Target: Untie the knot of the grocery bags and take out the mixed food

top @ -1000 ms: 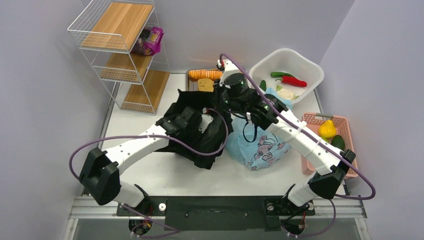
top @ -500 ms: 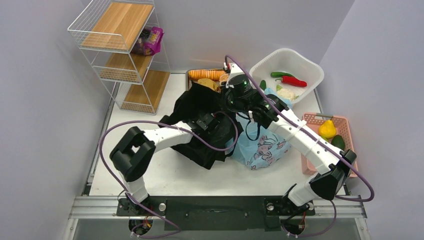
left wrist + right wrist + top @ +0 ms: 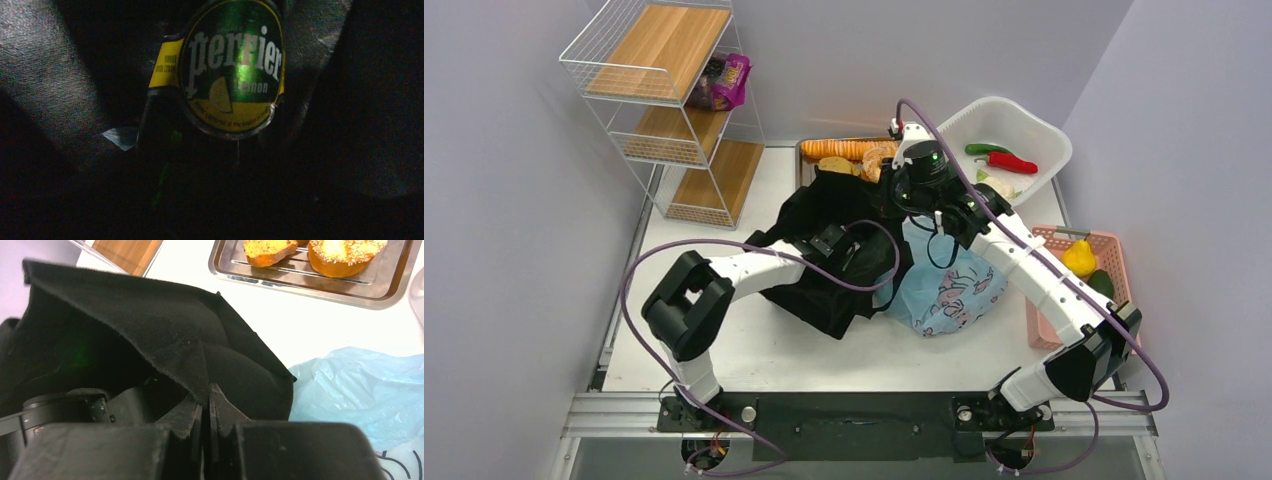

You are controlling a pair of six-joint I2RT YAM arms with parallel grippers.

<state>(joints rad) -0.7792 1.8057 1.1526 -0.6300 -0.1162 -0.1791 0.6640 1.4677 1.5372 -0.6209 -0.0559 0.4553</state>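
Observation:
The black tote (image 3: 824,290) lies slumped mid-table. My right gripper (image 3: 890,196) is shut on its raised rim; in the right wrist view the jaws (image 3: 206,396) pinch the black cloth (image 3: 150,325). My left wrist (image 3: 829,243) reaches inside the tote, its fingers lost in the dark. The left wrist view shows a green Perrier bottle (image 3: 232,65) close ahead inside the tote. The pale blue bag (image 3: 949,290) lies right of the tote and also shows in the right wrist view (image 3: 350,385). Its knot is hidden under my right arm.
A metal tray (image 3: 804,150) at the back holds the orange loaf (image 3: 834,149), heart bread (image 3: 836,166) and round pastry (image 3: 877,158). The white tub (image 3: 999,105) holds peppers and cauliflower (image 3: 996,187). The pink basket (image 3: 1114,240) holds a lemon (image 3: 1079,258) and avocado (image 3: 1101,285). Purple packets (image 3: 724,82) sit on the wire shelf (image 3: 664,110).
My left arm folded its elbow back and pushed its wrist deeper into the tote. My right gripper moved down and right, drawing the tote's rim along and uncovering the pastry on the tray.

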